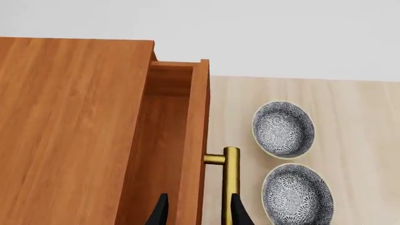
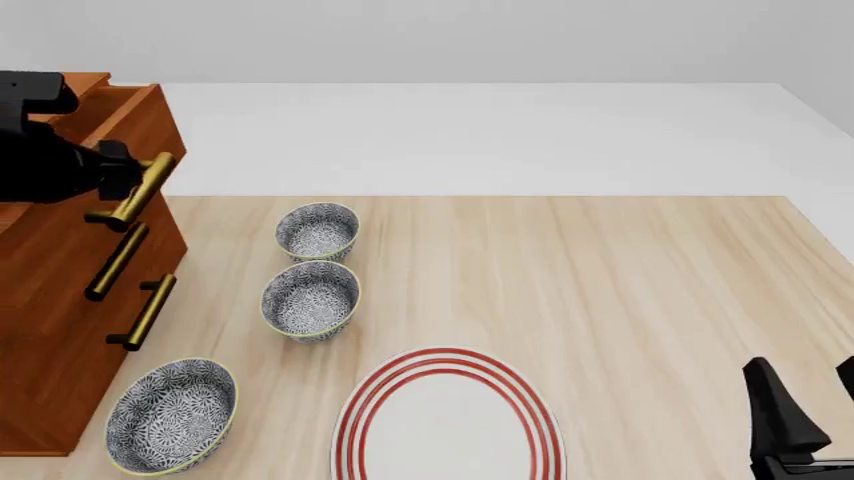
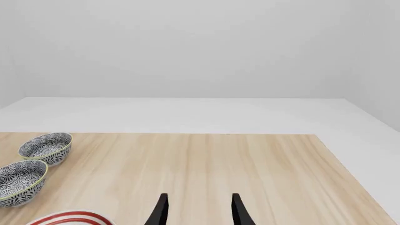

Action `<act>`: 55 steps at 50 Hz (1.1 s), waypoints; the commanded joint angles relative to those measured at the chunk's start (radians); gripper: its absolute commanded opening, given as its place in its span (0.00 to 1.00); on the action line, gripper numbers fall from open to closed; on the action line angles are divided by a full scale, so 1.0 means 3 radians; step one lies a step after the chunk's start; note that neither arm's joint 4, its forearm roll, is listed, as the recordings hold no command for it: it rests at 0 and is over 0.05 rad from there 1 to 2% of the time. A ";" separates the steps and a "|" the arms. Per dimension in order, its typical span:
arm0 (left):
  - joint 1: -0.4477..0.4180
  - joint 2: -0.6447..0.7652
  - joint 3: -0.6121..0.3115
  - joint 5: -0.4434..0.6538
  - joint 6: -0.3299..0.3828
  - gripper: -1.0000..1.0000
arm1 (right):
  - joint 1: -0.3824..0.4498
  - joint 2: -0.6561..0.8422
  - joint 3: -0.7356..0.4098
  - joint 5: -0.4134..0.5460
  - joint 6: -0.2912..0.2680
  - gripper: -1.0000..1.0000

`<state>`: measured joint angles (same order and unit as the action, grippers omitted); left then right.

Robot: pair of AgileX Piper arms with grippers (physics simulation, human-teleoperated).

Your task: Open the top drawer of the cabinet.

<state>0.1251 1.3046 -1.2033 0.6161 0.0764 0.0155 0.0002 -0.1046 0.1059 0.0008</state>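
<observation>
Left pincer [image 1: 198, 211] straddling top drawer [image 1: 181, 140] front edge (drawer partly out), right pincer [image 3: 198, 208] spread, holding nothing.

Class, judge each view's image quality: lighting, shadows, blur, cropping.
Front view: flat, even light, sharp; the left gripper is dark at the top drawer.
Left wrist view: sharp, no glare on the brass handle.
Right wrist view: even; striped plate cropped.

3 bowls [image 2: 318, 232] stand right of the cabinet [image 2: 60, 330]; plate [image 2: 450, 420] nearer.
</observation>
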 commanded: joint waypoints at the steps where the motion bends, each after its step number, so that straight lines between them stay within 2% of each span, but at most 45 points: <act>1: -0.0112 0.0165 0.0081 0.0015 -0.0039 1.00 | -0.0001 0.0000 0.0000 0.0001 0.0001 1.00; 24: -0.0105 0.0381 -0.0082 0.0093 0.0051 1.00 | 0.0000 0.0000 0.0000 0.0000 0.0000 1.00; 55: -0.0330 0.0394 0.0113 -0.0019 -0.0023 1.00 | 0.0000 0.0000 0.0000 -0.0001 0.0000 1.00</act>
<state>0.0432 1.3551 -1.2448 0.6083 0.0692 0.0155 0.0002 -0.1046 0.1059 0.0008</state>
